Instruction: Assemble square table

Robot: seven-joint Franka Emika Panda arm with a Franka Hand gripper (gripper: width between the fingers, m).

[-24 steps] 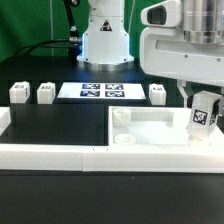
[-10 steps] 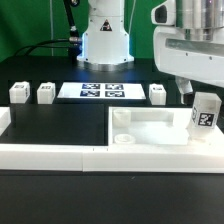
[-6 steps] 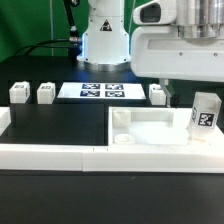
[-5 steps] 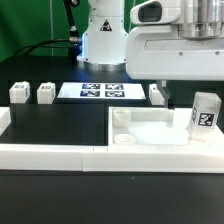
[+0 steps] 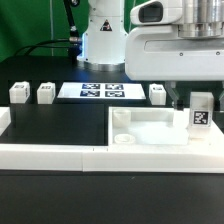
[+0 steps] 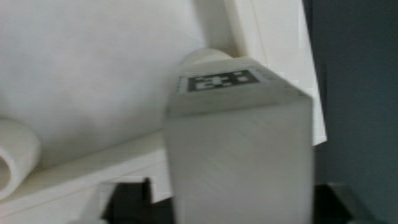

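Note:
The white square tabletop (image 5: pixel 150 131) lies at the exterior view's right, inside the border wall. One white leg (image 5: pixel 202 114) with a black-and-white tag stands upright on the tabletop's right end. My gripper (image 5: pixel 195 101) is over it. In the wrist view the leg (image 6: pixel 240 140) fills the middle, and the two black fingers (image 6: pixel 135 203) are at its two sides, closing on it. The tabletop (image 6: pixel 89 90) lies behind the leg. Three more tagged legs (image 5: pixel 18 92) (image 5: pixel 46 93) (image 5: pixel 158 93) stand in a row at the back.
The marker board (image 5: pixel 100 91) lies flat at the back between the legs. A long low white border wall (image 5: pixel 55 154) runs along the front and up the left side. The robot's white base (image 5: pixel 105 40) stands behind the marker board.
The gripper has shifted slightly sideways over the leg on the tabletop and its fingers are wider apart than before. The leg, leaning before, now stands straighter and slightly further left.

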